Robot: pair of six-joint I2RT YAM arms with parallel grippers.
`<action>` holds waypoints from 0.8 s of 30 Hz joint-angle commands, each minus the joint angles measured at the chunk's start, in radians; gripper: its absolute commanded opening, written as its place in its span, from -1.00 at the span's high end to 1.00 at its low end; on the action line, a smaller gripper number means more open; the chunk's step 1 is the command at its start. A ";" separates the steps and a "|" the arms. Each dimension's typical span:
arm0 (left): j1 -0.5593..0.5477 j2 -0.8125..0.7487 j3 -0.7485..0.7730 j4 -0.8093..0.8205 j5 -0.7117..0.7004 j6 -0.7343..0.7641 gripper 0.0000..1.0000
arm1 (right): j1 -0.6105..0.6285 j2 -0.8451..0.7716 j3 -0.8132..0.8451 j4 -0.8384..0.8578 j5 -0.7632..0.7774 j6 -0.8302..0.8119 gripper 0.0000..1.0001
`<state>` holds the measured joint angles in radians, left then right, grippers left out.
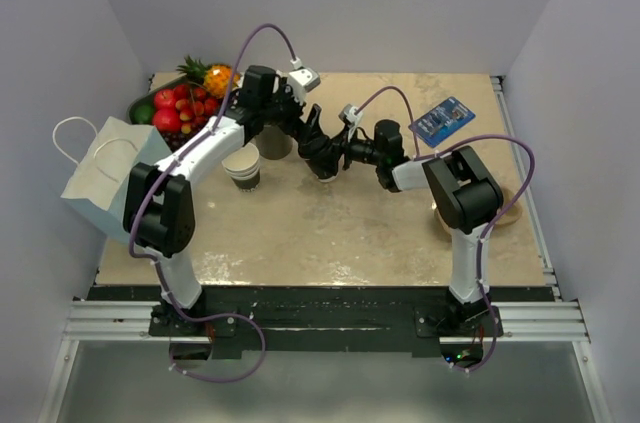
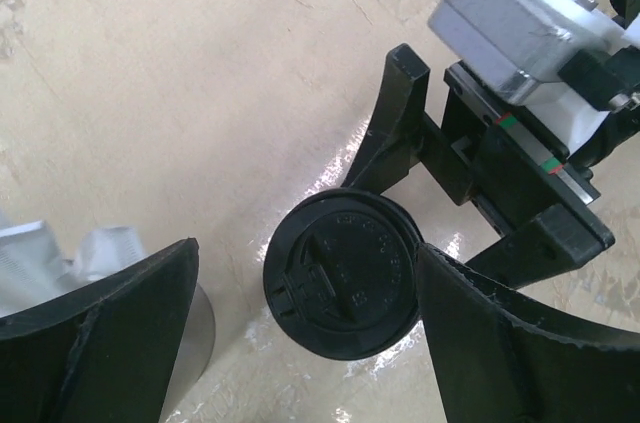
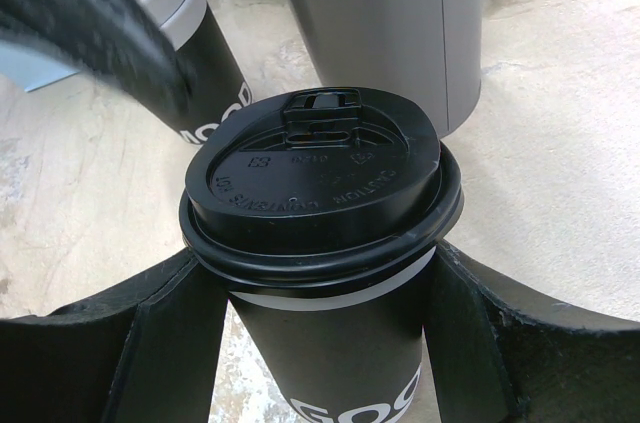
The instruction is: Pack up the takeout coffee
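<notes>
The takeout coffee (image 3: 330,363), a dark cup with white lettering and a black lid (image 3: 315,173), stands on the table near the middle (image 1: 325,173). My right gripper (image 3: 320,278) is shut on it, both fingers pressed to the cup's sides just under the lid rim. My left gripper (image 2: 305,253) hovers open straight above the lid (image 2: 340,273). Its right finger (image 2: 480,333) is at the lid's edge and its left finger (image 2: 120,323) stands clear of it. The two grippers meet over the cup in the top view, which hides most of it.
A lidless stack of like cups (image 1: 242,171) and a grey cup (image 1: 275,141) stand close by on the left. A white paper bag (image 1: 110,173) lies at the left edge, a fruit bowl (image 1: 175,108) behind it. A blue packet (image 1: 442,121) lies at the back right.
</notes>
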<state>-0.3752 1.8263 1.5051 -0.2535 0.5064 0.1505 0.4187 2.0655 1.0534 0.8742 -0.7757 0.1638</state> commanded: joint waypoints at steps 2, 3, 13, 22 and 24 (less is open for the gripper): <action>-0.051 0.008 0.015 0.017 -0.107 0.067 -0.83 | 0.006 -0.039 0.016 0.003 -0.002 -0.023 -0.39; -0.053 0.007 0.007 0.022 -0.132 0.067 -0.83 | 0.005 -0.041 0.017 0.002 -0.004 -0.023 -0.39; -0.056 0.002 -0.031 0.079 -0.195 0.041 -0.79 | 0.005 -0.034 0.037 -0.033 -0.004 -0.030 -0.40; -0.067 0.037 -0.040 0.036 -0.247 0.078 -0.79 | 0.006 -0.042 0.031 -0.047 0.001 -0.043 -0.40; -0.073 0.041 -0.045 0.037 -0.243 0.081 -0.79 | 0.005 -0.045 0.028 -0.050 0.001 -0.046 -0.41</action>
<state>-0.4351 1.8515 1.4738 -0.2325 0.2745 0.2050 0.4198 2.0651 1.0618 0.8394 -0.7780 0.1493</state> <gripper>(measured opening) 0.897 0.716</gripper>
